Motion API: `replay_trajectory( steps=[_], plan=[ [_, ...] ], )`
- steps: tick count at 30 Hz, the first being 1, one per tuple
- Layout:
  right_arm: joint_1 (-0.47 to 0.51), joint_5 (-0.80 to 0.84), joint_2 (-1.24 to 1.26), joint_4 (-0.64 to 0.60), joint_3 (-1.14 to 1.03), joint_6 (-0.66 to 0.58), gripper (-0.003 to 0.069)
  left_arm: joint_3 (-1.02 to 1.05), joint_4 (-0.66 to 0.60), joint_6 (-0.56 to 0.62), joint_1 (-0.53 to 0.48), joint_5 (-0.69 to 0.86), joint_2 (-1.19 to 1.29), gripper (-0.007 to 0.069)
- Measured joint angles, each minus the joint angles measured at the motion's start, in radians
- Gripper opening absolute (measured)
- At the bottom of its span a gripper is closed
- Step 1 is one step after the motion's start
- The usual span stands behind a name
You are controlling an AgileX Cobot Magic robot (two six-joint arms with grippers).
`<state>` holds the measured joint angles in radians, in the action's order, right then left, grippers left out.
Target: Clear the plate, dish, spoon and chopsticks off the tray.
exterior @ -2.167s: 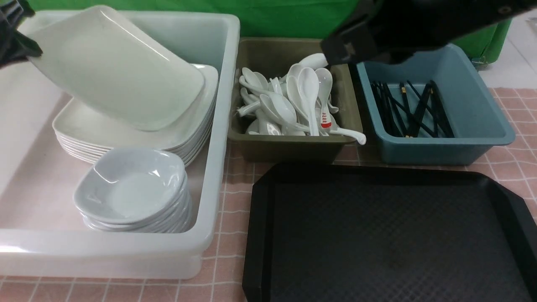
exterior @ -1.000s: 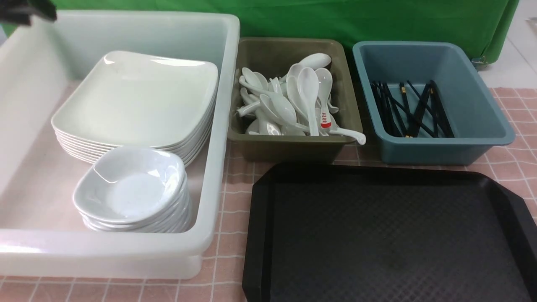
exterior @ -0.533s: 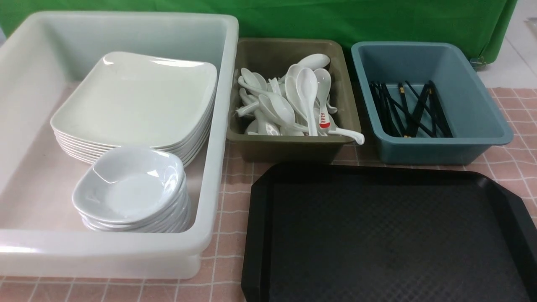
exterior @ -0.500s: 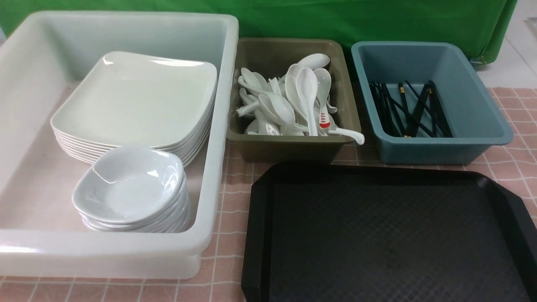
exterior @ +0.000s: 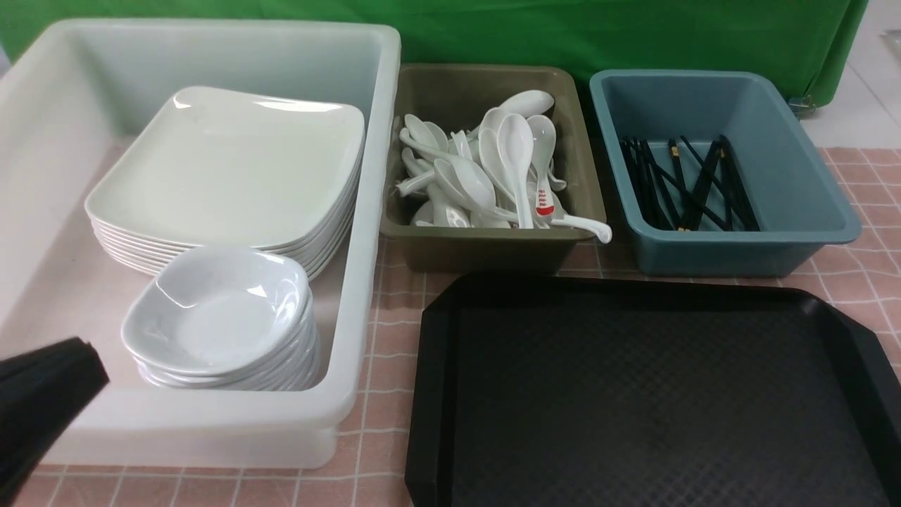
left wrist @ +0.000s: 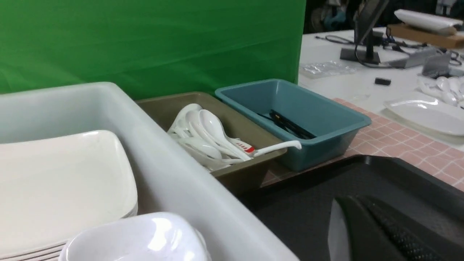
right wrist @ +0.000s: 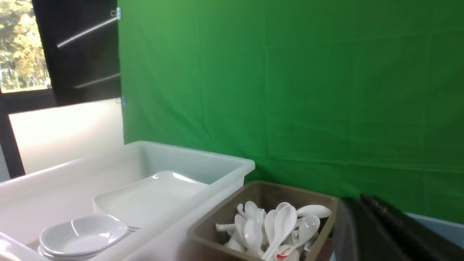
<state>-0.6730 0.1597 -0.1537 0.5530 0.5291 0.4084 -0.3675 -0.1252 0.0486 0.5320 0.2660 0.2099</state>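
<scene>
A white tub (exterior: 366,211), an olive bin (exterior: 493,246) and a blue bin (exterior: 739,250) stand on what looks like pink checked cloth (exterior: 380,303).

The left gripper (left wrist: 377,232) is matte black with angular, wedge-like fingers, one face finely ribbed. The right gripper (right wrist: 388,232) looks alike: black, slanted, with a knurled ridge.
</scene>
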Motion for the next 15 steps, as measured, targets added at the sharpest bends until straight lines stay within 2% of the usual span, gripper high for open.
replay_trajectory(
  steps=[4, 15],
  plan=[
    [0.000, 0.020, 0.001, 0.002, 0.001, 0.002, 0.0069, 0.095, 0.001, 0.000, 0.000, -0.151, -0.021, -0.0002],
    [0.000, 0.080, 0.001, 0.002, 0.001, 0.005, 0.0120, 0.105, 0.009, 0.004, 0.000, -0.183, -0.021, -0.0002]
  ],
)
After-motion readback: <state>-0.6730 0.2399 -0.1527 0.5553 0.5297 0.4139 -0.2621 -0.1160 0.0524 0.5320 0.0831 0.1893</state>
